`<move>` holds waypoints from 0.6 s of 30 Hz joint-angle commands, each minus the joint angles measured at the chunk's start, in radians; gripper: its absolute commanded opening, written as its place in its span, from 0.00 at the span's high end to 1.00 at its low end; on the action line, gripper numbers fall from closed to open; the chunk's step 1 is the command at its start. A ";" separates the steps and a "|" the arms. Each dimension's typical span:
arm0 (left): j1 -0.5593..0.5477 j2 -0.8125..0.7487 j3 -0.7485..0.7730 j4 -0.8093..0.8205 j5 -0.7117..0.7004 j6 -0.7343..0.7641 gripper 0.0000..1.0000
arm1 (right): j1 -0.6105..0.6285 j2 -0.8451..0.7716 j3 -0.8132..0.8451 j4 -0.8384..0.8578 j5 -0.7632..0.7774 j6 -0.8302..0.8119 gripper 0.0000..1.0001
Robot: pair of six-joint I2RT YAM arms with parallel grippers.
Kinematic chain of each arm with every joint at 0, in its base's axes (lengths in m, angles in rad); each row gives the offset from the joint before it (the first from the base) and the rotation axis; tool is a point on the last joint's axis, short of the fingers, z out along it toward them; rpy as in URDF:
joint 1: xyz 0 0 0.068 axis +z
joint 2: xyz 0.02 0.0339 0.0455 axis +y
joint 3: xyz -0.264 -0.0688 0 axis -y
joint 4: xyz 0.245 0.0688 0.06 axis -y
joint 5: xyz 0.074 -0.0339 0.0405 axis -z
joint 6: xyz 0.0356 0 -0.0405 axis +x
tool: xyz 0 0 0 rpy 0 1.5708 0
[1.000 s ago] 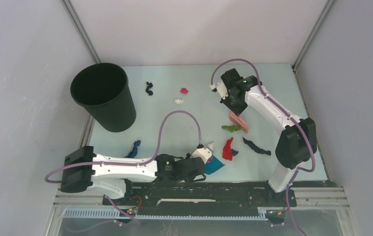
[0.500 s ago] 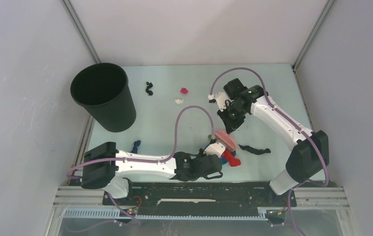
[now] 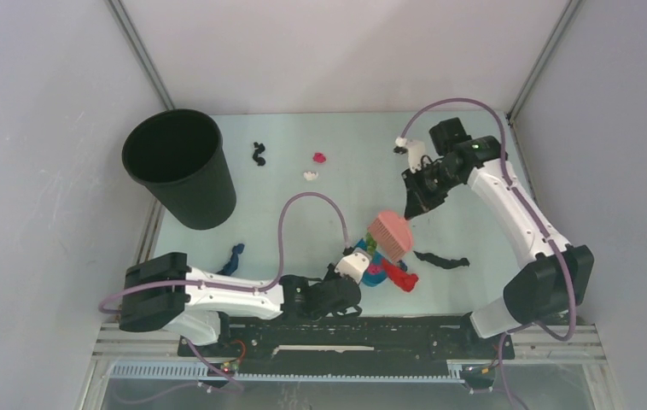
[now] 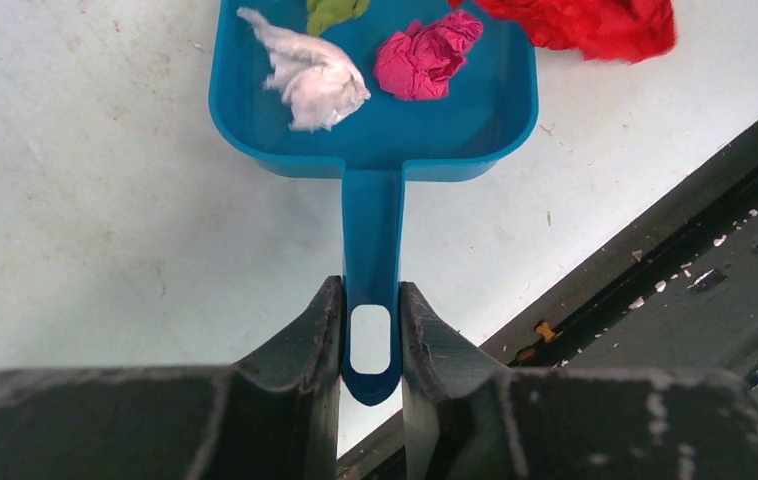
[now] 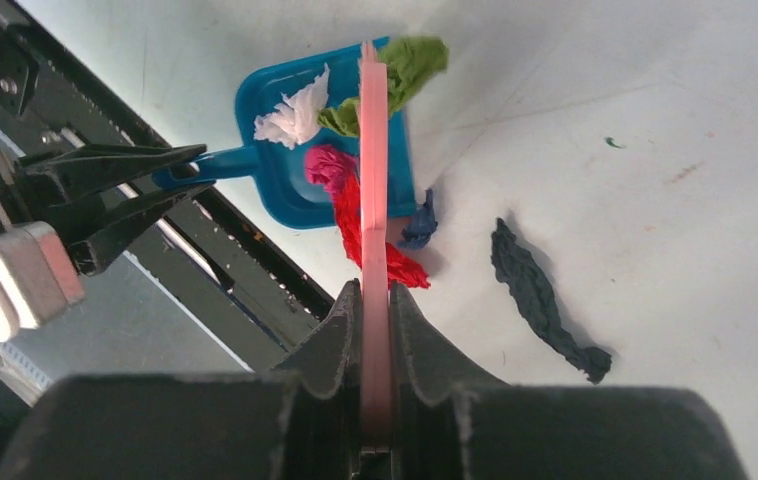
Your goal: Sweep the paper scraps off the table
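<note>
Over the last second my right gripper point(image 3: 411, 209) dragged the pink brush point(image 3: 391, 236) from mid-right of the top view down-left to the blue dustpan point(image 3: 377, 275). The wrist then swung back toward the upper right, leaving the brush head tilted over the pan mouth. The green scrap point(image 5: 410, 60) and red scrap point(image 5: 395, 265) came along: green sat at the mouth, red lay across the lip, mostly outside by my read. Already in the pan were the white scrap point(image 4: 310, 75) and pink scrap point(image 4: 425, 55).

My right fingers pinched the brush's flat handle edge-on. My left gripper point(image 4: 370, 310) was clamped on the dustpan handle, with the pan flat on the table point(image 3: 337, 205) at lower centre, just above the black rail point(image 3: 371, 326).

Still on the table:
- dark strip point(image 3: 441, 259), right of the pan
- small blue bit point(image 5: 420, 225), at the pan's side
- dark blue scrap point(image 3: 233, 258), lower left
- black scrap point(image 3: 259, 154), far pink scrap point(image 3: 319, 157) and far white scrap point(image 3: 310, 175), upper middle beside the black bin point(image 3: 179, 166)

The pass had partly landed. Red needed another push, and the rest hadn't been reached.
</note>
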 commanded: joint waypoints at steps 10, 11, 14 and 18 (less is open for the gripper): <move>-0.029 -0.099 0.147 -0.376 0.016 -0.075 1.00 | -0.125 -0.167 -0.061 0.009 0.118 0.009 1.00; -0.030 -0.103 0.154 -0.412 0.042 -0.078 1.00 | -0.122 -0.170 -0.073 0.011 0.144 0.010 1.00; -0.034 -0.123 0.144 -0.462 0.119 -0.084 1.00 | -0.108 -0.178 -0.106 0.017 0.207 0.011 1.00; -0.038 -0.121 0.127 -0.450 0.197 -0.064 1.00 | -0.055 -0.176 -0.161 0.024 0.289 0.029 1.00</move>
